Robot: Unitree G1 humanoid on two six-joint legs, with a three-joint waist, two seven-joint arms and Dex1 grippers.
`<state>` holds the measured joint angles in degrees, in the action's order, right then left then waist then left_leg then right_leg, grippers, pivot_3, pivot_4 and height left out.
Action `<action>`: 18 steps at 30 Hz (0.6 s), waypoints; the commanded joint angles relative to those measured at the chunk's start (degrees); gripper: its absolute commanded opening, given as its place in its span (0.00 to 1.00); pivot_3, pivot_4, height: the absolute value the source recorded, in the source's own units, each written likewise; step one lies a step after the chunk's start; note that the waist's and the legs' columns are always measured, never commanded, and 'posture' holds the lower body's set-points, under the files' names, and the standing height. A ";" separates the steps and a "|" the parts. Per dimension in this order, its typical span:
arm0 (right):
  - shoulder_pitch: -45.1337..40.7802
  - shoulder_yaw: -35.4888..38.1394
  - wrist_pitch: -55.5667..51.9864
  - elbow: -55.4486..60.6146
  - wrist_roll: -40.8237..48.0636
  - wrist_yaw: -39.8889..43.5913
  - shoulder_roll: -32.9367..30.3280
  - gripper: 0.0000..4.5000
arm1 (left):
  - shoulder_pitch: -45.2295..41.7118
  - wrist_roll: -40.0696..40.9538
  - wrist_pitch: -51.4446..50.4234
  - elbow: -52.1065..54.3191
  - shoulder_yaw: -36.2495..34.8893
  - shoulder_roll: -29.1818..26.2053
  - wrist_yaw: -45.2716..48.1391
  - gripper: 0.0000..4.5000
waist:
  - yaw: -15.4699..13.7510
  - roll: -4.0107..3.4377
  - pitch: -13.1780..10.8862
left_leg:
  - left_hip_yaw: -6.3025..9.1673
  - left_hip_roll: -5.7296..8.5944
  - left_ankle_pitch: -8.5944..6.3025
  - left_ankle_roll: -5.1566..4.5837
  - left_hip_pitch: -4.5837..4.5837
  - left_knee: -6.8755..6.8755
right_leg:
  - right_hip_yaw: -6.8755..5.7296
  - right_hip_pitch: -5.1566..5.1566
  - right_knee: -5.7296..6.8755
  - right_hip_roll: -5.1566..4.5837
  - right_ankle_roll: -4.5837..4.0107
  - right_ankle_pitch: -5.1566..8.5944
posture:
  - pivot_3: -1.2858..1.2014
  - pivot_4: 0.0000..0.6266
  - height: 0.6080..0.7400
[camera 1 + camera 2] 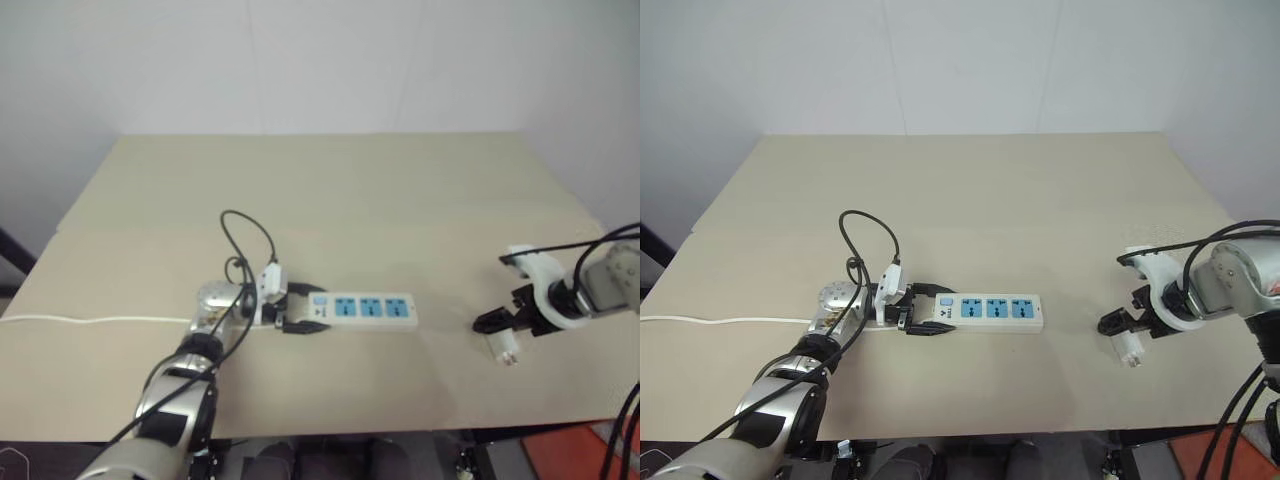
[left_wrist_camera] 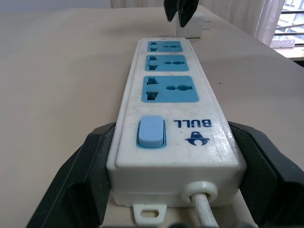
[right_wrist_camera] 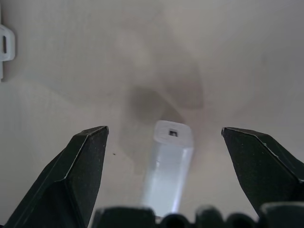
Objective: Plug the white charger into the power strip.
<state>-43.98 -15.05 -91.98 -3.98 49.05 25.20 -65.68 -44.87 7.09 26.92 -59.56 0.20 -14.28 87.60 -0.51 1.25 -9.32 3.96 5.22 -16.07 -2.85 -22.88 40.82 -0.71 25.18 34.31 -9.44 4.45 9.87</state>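
Right hand (image 1: 1118,330) wide open around the white charger (image 1: 1127,348) (left hand (image 1: 923,310) clamped on the power strip (image 1: 990,311)).

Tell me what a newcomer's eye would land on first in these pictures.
First, the power strip with three blue sockets, lying near the front of the tan table, its switch end clamped by the left end effector. Next, off to the right, the right end effector hangs open over the small white charger, its black fingers on either side without touching it. A thin white cord trails off the table's left edge.
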 commanded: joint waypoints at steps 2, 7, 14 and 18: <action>-0.26 0.28 -0.52 -1.03 0.08 -1.03 0.46 1.00 | -0.28 -0.39 -0.75 -0.20 0.72 -0.71 -1.17 0.72 | 0.00 0.00 0.00 | 0.00 0.00 0.00 -0.01 0.00 0.00 | 0.00 0.00 0.00 0.00 0.00 0.00 | 0.52 0.24 1.00; -0.96 -0.87 -0.52 -1.61 -0.23 -0.86 0.86 1.00 | 0.03 -0.40 -0.95 0.23 0.77 -0.87 -1.45 0.72 | 0.01 -0.02 0.01 | 0.00 0.00 0.00 -0.01 0.02 0.01 | 0.00 -0.02 0.04 0.00 0.00 0.00 | 0.52 0.24 1.00; -1.63 -2.44 -0.52 -2.56 -1.00 0.28 1.48 0.74 | 0.30 -0.42 -1.03 0.46 0.92 -0.89 -1.67 0.72 | 0.02 -0.03 0.02 | -0.01 0.00 -0.01 -0.01 0.04 0.03 | 0.01 -0.02 0.09 0.00 0.00 0.00 | 0.52 0.24 1.00; -1.97 -2.72 -0.52 -2.98 -1.71 0.40 2.03 0.41 | 0.20 -0.49 -0.99 0.37 1.05 -0.88 -1.86 0.72 | 0.02 -0.03 0.02 | -0.01 0.00 0.00 -0.01 0.04 0.03 | 0.01 -0.02 0.11 0.00 0.00 0.00 | 0.52 0.24 1.00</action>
<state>-44.53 -18.05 -91.98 -7.00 48.01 25.47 -63.54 -44.88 7.12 26.08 -59.36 0.62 -14.38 86.93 -0.49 1.21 -9.30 3.96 5.23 -16.08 -2.86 -22.84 40.86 -0.70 25.16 34.43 -9.44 4.45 9.87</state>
